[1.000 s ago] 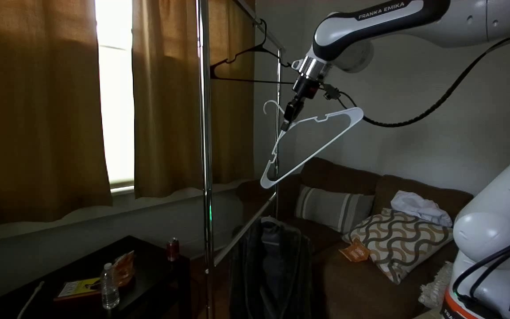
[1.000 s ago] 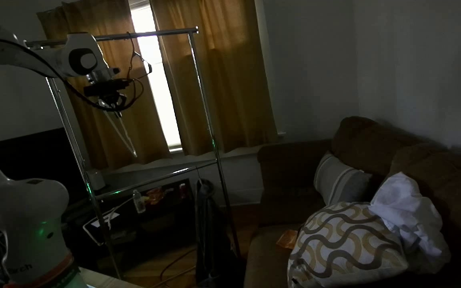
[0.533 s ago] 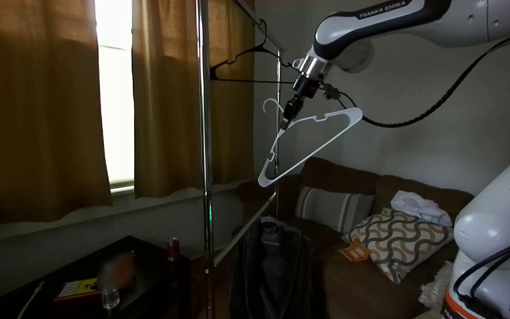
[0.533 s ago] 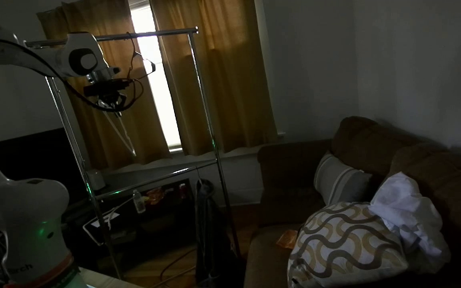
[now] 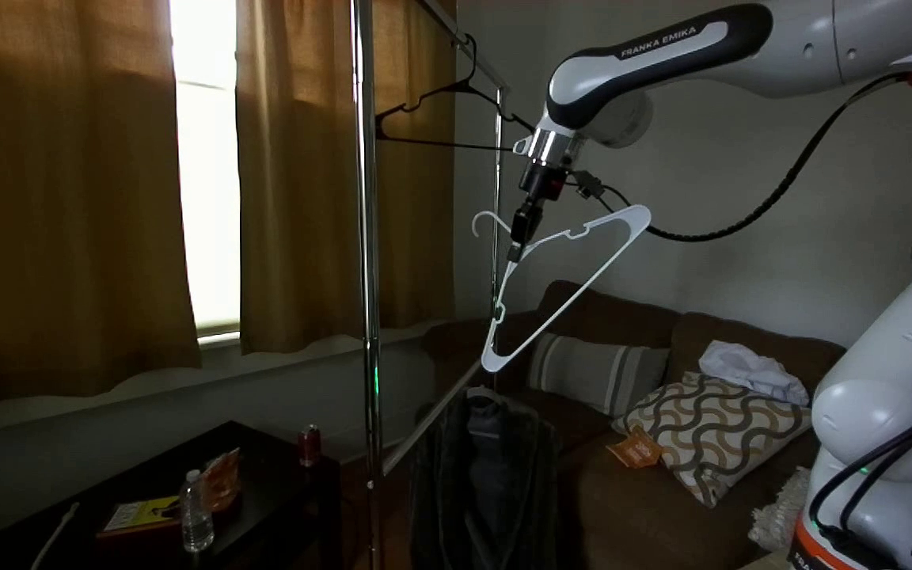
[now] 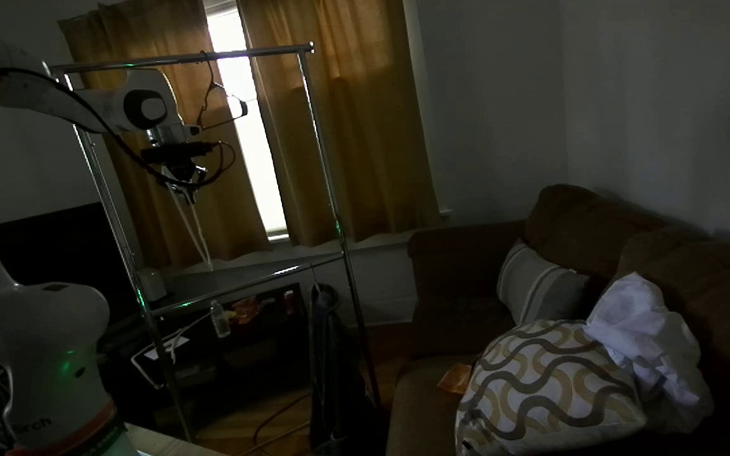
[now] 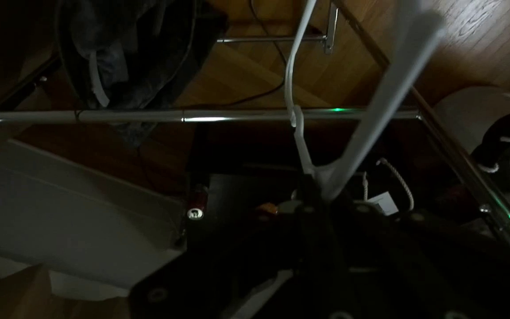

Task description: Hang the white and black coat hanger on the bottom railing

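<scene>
The white coat hanger [image 5: 493,360] hangs tilted from my gripper [image 5: 515,252], which is shut on it near the neck below the hook. Its hook points toward the window side in that exterior view. Its lower corner is above the bottom railing [image 5: 427,425], apart from it. In an exterior view the hanger [image 6: 206,258] shows nearly edge-on under the gripper [image 6: 189,195]. In the wrist view the fingertips [image 7: 326,192] close on the hanger [image 7: 381,104], whose arms cross in front of the bottom railing [image 7: 237,116]. The hook is mostly hidden there.
A dark coat [image 5: 488,475] hangs on the bottom railing. A dark hanger [image 5: 468,84] hangs on the upper crossbar [image 6: 251,52], close to the arm. The rack's upright [image 5: 370,237] stands beside them. A low black table [image 5: 266,447] holds a bottle [image 5: 196,518] and a can [image 5: 309,446].
My gripper has moved down with the hanger in its hold. The hanger tilts more steeply, its lower corner now nearer the railing's height.
</scene>
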### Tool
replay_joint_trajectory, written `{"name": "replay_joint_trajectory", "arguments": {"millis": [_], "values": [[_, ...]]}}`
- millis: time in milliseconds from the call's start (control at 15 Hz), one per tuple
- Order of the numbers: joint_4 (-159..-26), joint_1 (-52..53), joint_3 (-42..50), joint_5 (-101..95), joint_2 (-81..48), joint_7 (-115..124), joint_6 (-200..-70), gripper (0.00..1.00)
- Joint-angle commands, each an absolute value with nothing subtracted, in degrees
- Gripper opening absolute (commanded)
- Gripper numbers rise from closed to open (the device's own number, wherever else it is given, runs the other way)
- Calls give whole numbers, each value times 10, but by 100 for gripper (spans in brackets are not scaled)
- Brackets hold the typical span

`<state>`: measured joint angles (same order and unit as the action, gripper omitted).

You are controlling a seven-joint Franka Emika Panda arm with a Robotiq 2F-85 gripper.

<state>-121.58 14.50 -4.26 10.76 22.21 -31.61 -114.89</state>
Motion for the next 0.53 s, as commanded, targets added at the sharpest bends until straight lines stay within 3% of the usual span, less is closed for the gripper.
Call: {"name": "replay_joint_trajectory", "arguments": {"millis": [0, 467], "values": [[-1217, 143, -42, 87, 202, -327, -1116, 2], [-1230, 144, -69, 60, 127, -342, -1147, 2]]}}
